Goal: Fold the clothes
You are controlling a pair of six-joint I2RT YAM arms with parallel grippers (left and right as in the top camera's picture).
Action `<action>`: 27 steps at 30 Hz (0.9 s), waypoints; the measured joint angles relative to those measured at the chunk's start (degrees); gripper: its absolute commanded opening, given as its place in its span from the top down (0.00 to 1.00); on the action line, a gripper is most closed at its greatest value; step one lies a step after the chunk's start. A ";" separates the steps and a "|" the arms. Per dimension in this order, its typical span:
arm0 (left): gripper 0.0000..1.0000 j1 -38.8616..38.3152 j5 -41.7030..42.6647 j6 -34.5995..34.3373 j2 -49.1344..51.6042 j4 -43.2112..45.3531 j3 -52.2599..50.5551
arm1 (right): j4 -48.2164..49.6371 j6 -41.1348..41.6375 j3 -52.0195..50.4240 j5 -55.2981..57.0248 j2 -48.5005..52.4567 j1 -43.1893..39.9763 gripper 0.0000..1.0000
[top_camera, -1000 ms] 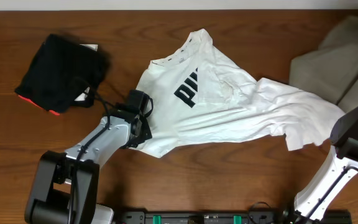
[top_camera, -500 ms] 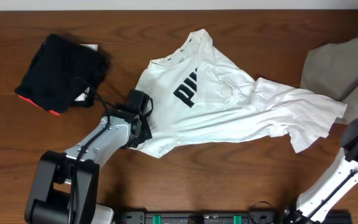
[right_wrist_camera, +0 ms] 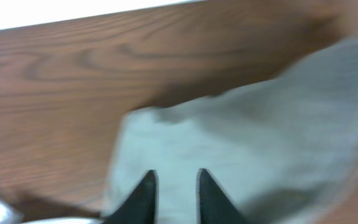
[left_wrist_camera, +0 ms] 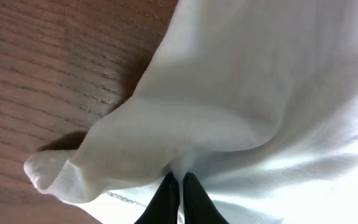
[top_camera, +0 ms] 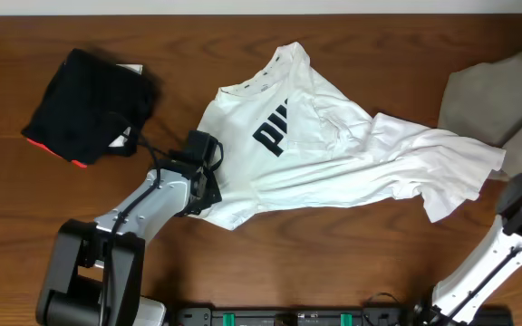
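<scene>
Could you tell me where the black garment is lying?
Overhead, the black garment lies far left on the table, left of the white T-shirt, not touching it.

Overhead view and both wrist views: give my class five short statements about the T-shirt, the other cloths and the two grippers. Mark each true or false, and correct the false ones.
1. The white T-shirt lies neatly folded. False: it is spread out, crumpled and unfolded.
2. The left gripper is shut on the T-shirt's edge. True.
3. A black garment lies apart from the T-shirt. True.
4. The right gripper is shut on the black garment. False: its fingers stand apart above a grey cloth.
5. The shirt's black lettering is fully hidden. False: part of it shows.
</scene>
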 measured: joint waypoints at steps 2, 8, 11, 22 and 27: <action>0.93 0.00 0.00 0.00 0.00 0.00 0.00 | 0.22 0.66 -2.62 -1.75 -0.04 1.31 0.87; 0.94 0.00 0.00 0.02 0.00 0.00 -0.02 | 7.78 1.33 -17.40 -4.26 -0.04 5.64 0.91; 0.94 0.00 0.00 0.00 0.00 0.00 -0.02 | 14.21 1.64 -25.77 -3.41 0.02 7.10 0.92; 0.94 0.00 0.00 0.00 0.00 0.00 -0.02 | 20.52 2.64 -40.70 6.84 0.02 6.84 0.99; 0.94 0.00 0.00 0.00 0.00 0.00 -0.02 | 17.42 4.98 -40.85 16.13 -0.22 5.49 0.99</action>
